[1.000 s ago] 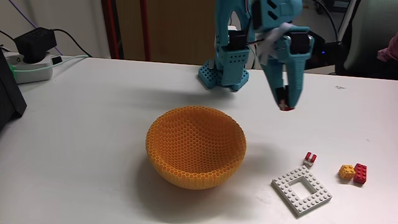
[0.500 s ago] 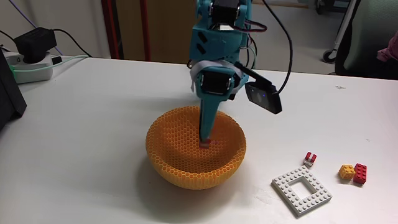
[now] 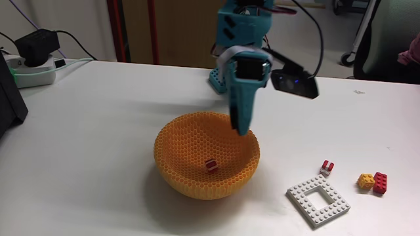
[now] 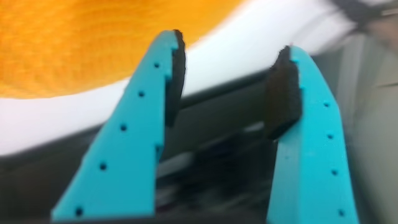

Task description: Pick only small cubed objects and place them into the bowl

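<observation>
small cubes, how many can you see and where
3: one red-and-white cube lies inside the orange bowl; another red-and-white cube sits on the table by the white frame plate; the yellow-orange cube touches the red brick.

Office or lab room, white desk [image 3: 98, 131], power strip [image 3: 29, 65] with cables, office chair [image 3: 387, 46]

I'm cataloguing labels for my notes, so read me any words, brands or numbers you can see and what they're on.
None can be read: no print shows on the orange bowl, the toy bricks or the white frame plate. The wrist view is too blurred.
</observation>
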Available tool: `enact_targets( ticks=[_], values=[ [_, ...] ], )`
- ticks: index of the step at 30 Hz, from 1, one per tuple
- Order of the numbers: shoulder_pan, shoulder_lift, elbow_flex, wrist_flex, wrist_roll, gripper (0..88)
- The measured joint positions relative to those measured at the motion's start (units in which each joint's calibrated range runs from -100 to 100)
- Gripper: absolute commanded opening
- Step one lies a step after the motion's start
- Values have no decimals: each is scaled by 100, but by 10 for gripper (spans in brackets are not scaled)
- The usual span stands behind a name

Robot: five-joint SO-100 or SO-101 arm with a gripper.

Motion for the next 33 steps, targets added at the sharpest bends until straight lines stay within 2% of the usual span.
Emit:
enact_targets(
  ticks=[5, 8, 16, 33],
  values=[
    [-2302, 10, -20, 211, -176, 89],
    [-2998, 738, -30, 78, -278, 110],
    [-3752, 2764, -404, -355, -493, 210],
    [-3791, 3660, -759, -876, -552, 210]
  ],
)
